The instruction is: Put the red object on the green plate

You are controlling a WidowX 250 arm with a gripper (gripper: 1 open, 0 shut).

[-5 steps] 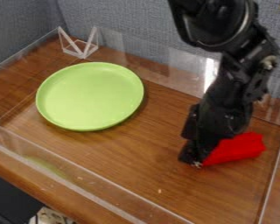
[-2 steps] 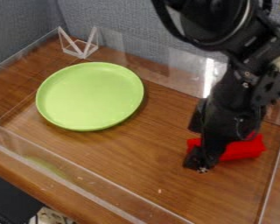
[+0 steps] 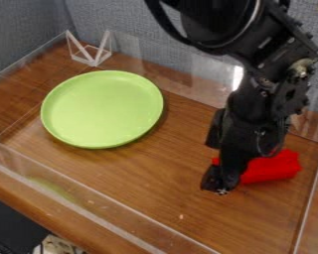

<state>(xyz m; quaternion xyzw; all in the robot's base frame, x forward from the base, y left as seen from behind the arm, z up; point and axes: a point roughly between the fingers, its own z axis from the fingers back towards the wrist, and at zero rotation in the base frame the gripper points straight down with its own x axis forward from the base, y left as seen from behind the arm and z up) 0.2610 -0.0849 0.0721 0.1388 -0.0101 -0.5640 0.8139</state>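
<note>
The red block (image 3: 270, 168) lies slantwise—one end toward the right wall (image 3: 312, 126).

i see the plate (image 3: 102, 109) in plain light green, without pattern. the long block (image 3: 272, 167) has bright red colour. the table (image 3: 135, 189) is brown, with fine wood grain. my arm (image 3: 261, 99) is black, and the wall (image 3: 148, 22) behind has speckled grey-blue colour.
</note>
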